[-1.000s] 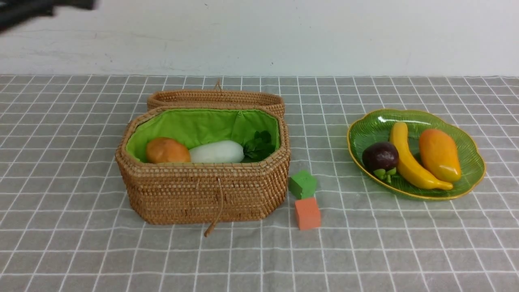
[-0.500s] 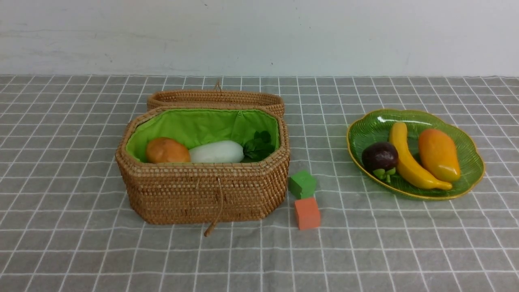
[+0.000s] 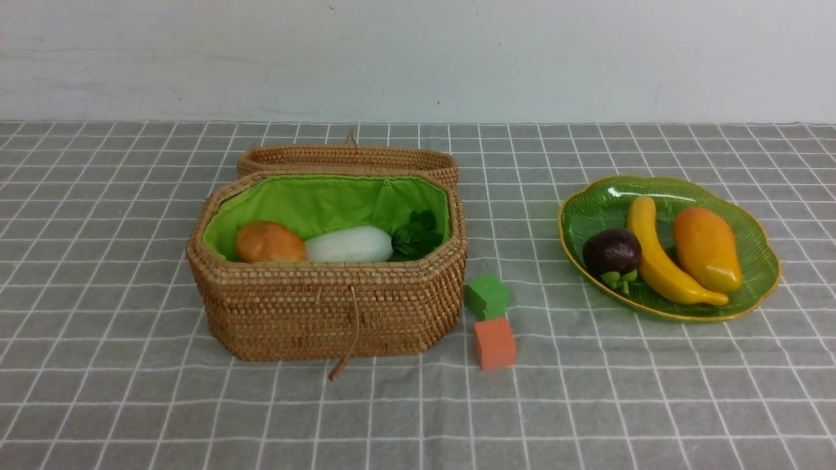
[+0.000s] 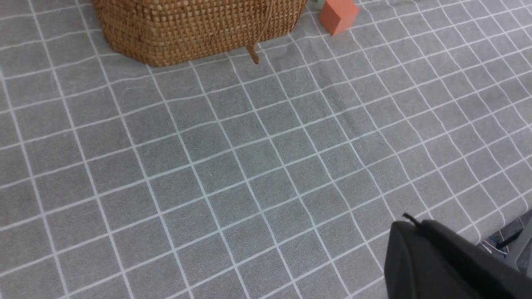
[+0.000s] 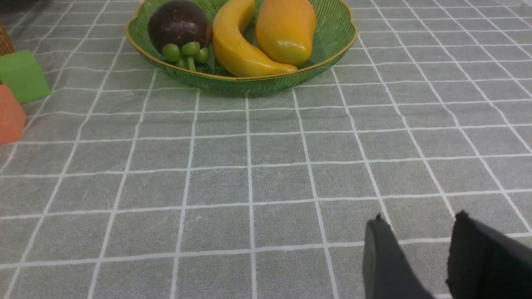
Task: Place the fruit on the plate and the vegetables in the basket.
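Woven rattan basket (image 3: 326, 307) and green glass plate (image 3: 757, 287) each held their sorted load.
Potato (image 3: 270, 242), white radish (image 3: 349, 245) and leafy greens (image 3: 416, 236) lay inside the basket at nine o'clock; mangosteen (image 3: 612, 252), banana (image 3: 663, 261) and mango (image 3: 707, 249) on the plate at three. Left jaws (image 4: 419, 245) pressed together, right jaws (image 5: 419, 245) slightly spread, both empty above the tabletop (image 3: 418, 411), suggesting completion.

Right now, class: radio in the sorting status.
Left gripper shut, right gripper open, both empty. Fruit on plate; vegetables in basket. Nothing obstructing.
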